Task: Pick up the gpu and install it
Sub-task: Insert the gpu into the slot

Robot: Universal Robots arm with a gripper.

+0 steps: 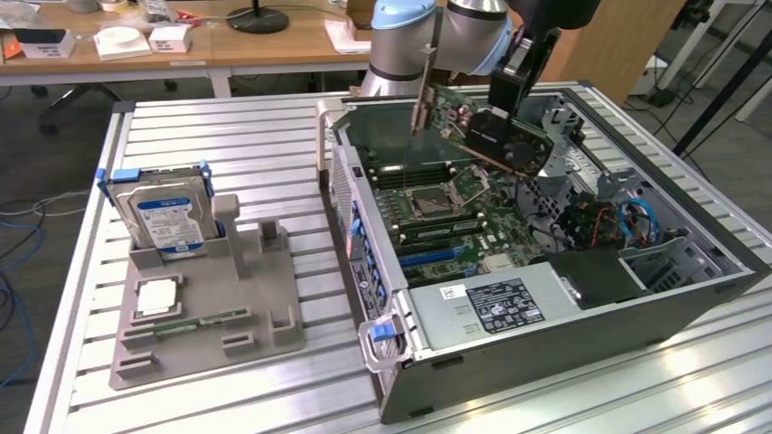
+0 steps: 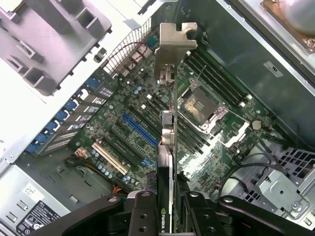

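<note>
Overhead, the gripper (image 2: pixel 165 200) clamps the gpu (image 2: pixel 168 130) by one edge above the open computer case (image 1: pixel 543 354), a light, stiff, likely fragile card best gripped at its edges.

No wording but "NVIDIA" on the gpu can be read in full.
A green mark is seen on the gpu (image 2: pixel 166 162) edge. Print on the power supply label (image 1: pixel 498 303) inside the computer case (image 1: pixel 567 348) and on the hard drive label (image 1: pixel 169 221) beside it is illegible.

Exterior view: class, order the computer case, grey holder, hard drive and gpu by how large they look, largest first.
1. computer case
2. grey holder
3. hard drive and gpu: these look about alike. The gpu is raised and tilted, so I won't rank one above the other.
</note>
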